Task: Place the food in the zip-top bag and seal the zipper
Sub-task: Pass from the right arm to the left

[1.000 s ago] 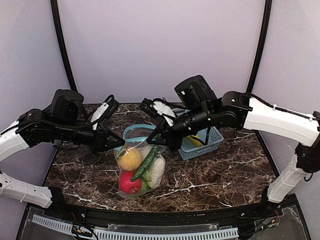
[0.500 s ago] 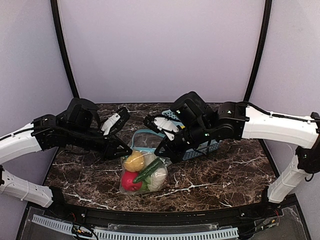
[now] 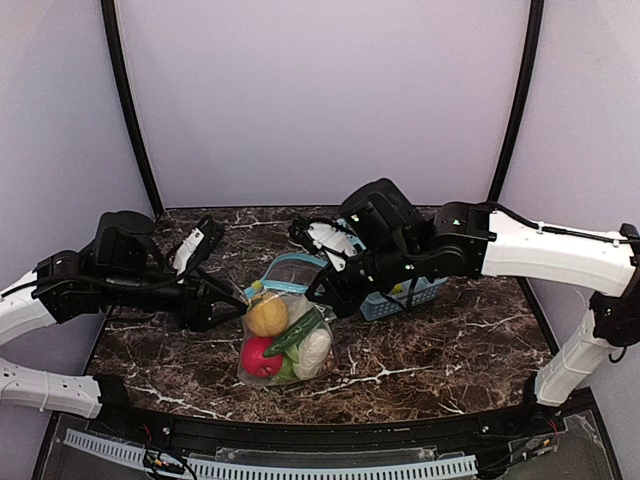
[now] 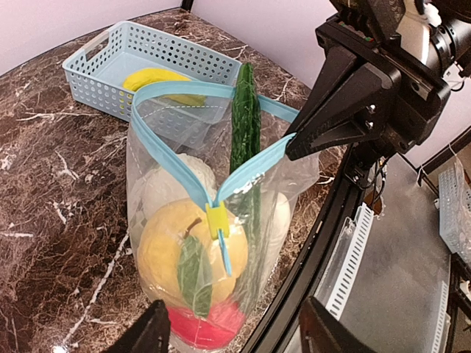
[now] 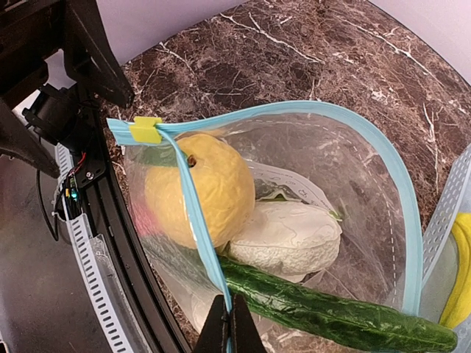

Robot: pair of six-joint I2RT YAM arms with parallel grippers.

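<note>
The zip-top bag (image 3: 285, 335) stands on the marble table, holding an orange (image 5: 199, 187), a white cauliflower (image 5: 287, 235), a red apple (image 3: 260, 357) and a green cucumber (image 4: 245, 125) that pokes out of the mouth. The teal zipper (image 4: 180, 90) gapes in a wide loop, its yellow slider (image 4: 217, 219) at the near end. My right gripper (image 5: 229, 305) is shut on the zipper strip, above the cucumber. My left gripper (image 4: 235, 323) is open, just left of the bag, holding nothing.
A light blue lattice basket (image 4: 103, 55) stands behind the bag with a yellow banana (image 4: 158, 77) in it. The table's front edge and black frame (image 5: 125, 243) run close beside the bag. My right arm (image 3: 520, 245) reaches in over the basket.
My left gripper has opened, let go of the bag's slider end and drawn back to the left. The bag has come down onto the table. My right gripper keeps its pinch.
</note>
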